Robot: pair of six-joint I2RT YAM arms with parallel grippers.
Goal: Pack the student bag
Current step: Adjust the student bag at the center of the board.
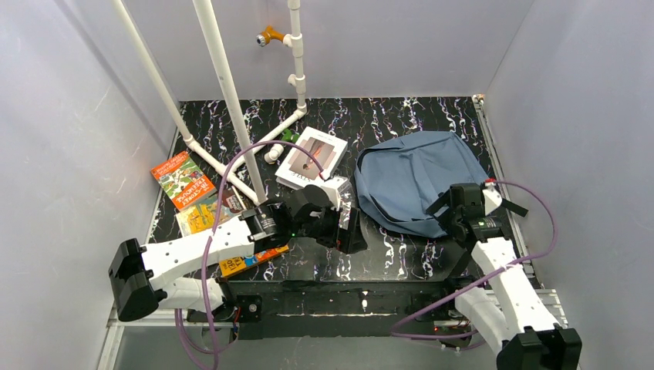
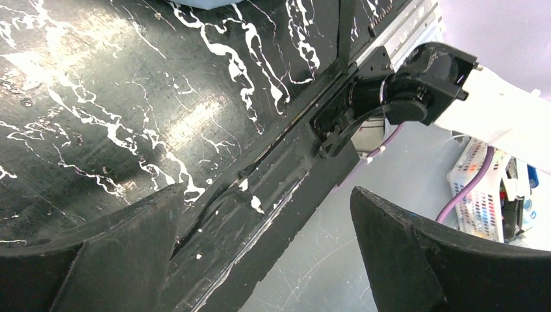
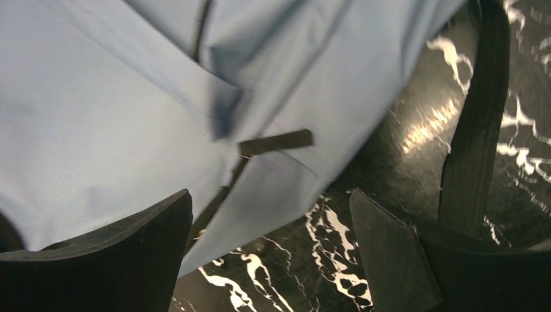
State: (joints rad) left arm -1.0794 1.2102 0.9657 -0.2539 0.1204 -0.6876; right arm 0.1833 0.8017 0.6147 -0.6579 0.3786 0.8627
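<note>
Top external: student bag (image 1: pixel 416 181) flat, long axis near-left to far-right

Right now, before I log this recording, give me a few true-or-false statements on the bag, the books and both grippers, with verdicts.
1. The left gripper and the right gripper are both open. True: the fingers of each are spread and nothing is clamped.
2. The white book lies inside the student bag. False: it lies on the table, left of the bag.
3. The right gripper is at the bag's near edge. True: its wrist view shows blue fabric and a black strap.
4. The left gripper holds a book. False: it is empty, over bare table by the front edge.
</note>
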